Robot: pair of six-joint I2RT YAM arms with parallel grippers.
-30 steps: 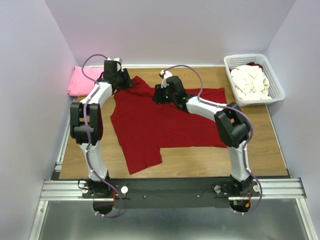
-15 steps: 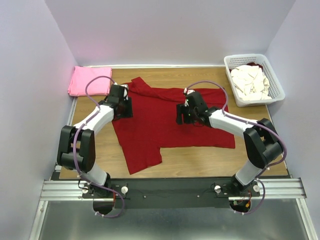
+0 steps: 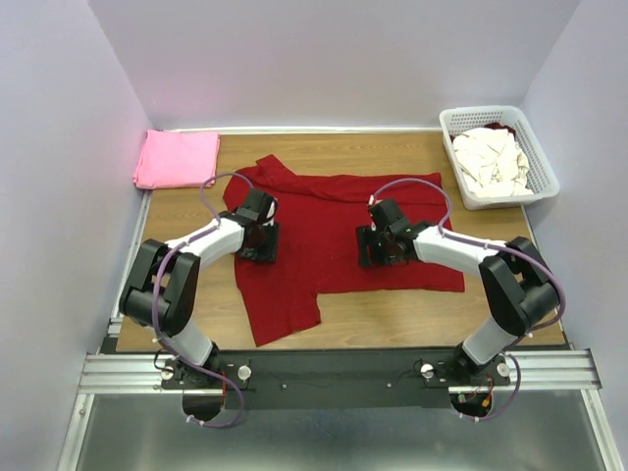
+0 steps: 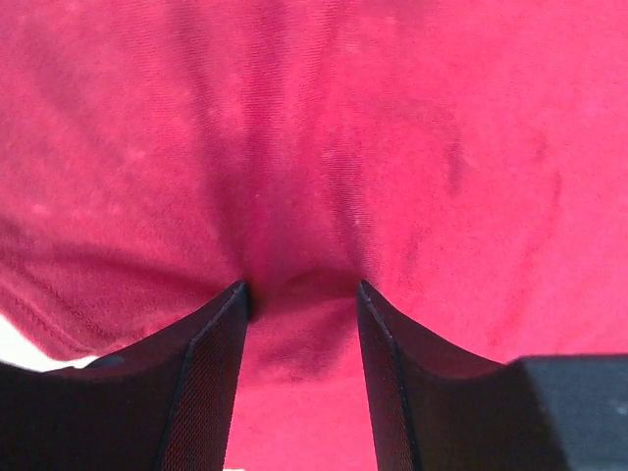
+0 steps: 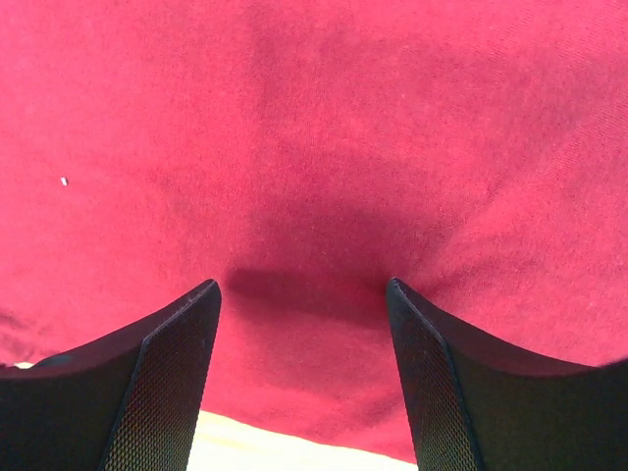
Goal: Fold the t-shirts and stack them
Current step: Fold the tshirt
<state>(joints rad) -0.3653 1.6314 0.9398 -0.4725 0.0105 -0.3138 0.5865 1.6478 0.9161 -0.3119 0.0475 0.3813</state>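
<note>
Looking down from above, two arms reach from the near edge of a wooden table (image 3: pixel 412 309) onto a dark red t-shirt (image 3: pixel 314 211) spread flat at its middle. The left gripper (image 3: pixel 259 241) rests on the shirt's left part, claw released, fingertips parted and pressing the cloth, a small pucker between them. The right gripper (image 3: pixel 379 245) rests on the shirt's right part, claw released wider, the cloth between its tips flat. Beyond the shirt's far left corner lies a bright pink t-shirt (image 3: pixel 177 159), folded flat. Beyond its far right corner stands a white lattice basket (image 3: pixel 453 123) holding crumpled cream-white t-shirts (image 3: pixel 491 162).
</note>
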